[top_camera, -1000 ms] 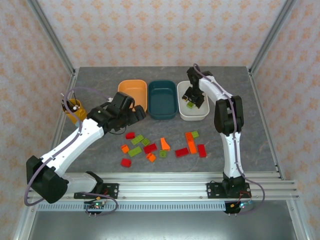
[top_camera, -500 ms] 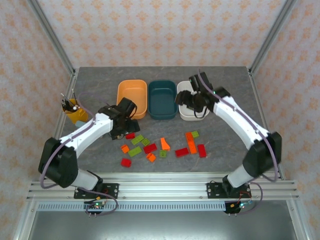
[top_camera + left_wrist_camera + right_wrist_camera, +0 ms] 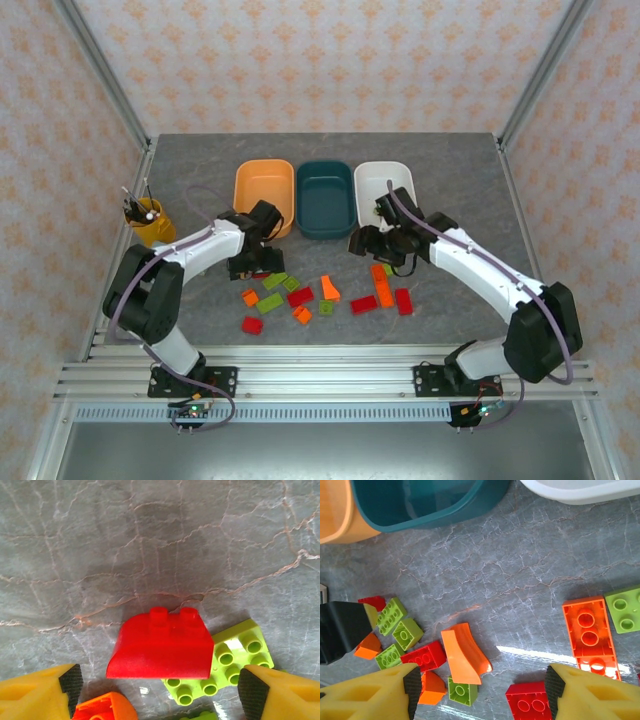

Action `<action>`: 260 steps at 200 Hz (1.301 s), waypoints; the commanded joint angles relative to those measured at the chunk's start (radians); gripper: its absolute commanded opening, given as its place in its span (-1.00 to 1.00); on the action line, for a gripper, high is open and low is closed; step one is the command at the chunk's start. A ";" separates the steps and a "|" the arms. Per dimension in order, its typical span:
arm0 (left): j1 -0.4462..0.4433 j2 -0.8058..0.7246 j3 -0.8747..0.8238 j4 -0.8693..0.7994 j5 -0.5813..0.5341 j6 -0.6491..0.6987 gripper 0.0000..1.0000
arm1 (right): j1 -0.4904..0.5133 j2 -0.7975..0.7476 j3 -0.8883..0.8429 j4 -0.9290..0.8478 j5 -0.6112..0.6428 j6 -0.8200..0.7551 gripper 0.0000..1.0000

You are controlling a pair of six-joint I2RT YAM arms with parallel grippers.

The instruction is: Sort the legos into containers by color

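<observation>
Red, orange and green bricks [image 3: 300, 296] lie scattered toward the near edge of the bench [image 3: 480, 200]. The left gripper [image 3: 160, 685] hangs spread over a red brick [image 3: 160, 647], grasping nothing; the right gripper [image 3: 482, 680], also spread and empty, hovers above the bricks. Beyond, an orange tub [image 3: 240, 195], teal tub [image 3: 326, 168] and white tub [image 3: 384, 166] stand in a row

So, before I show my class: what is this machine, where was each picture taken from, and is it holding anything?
Two robot arms are bolted to a table. One picture looks down from above; the other two come from a camera on each wrist, so the yellow fingers are the grippers' own. Red, orange and green bricks lie loose before an orange tub, a teal tub and a white tub. The left gripper is open over a red brick; the right gripper is open over other bricks. Neither holds anything.
</observation>
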State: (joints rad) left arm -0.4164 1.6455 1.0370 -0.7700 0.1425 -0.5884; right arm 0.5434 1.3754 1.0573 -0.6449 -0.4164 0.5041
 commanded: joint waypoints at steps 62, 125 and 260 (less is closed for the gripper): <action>0.047 0.031 -0.013 0.064 0.010 0.045 0.51 | 0.006 0.013 0.028 0.011 -0.015 0.006 0.35; 0.047 0.058 -0.036 0.075 0.014 0.032 0.38 | 0.007 0.023 0.027 0.019 -0.016 0.016 0.35; 0.045 0.040 -0.023 0.069 0.004 0.015 -0.09 | 0.021 -0.021 -0.010 0.210 -0.257 0.045 0.35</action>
State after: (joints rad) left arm -0.3710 1.7100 0.9981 -0.6731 0.1646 -0.5743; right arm 0.5587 1.3838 1.0573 -0.4690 -0.6479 0.5392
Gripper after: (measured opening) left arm 0.498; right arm 0.673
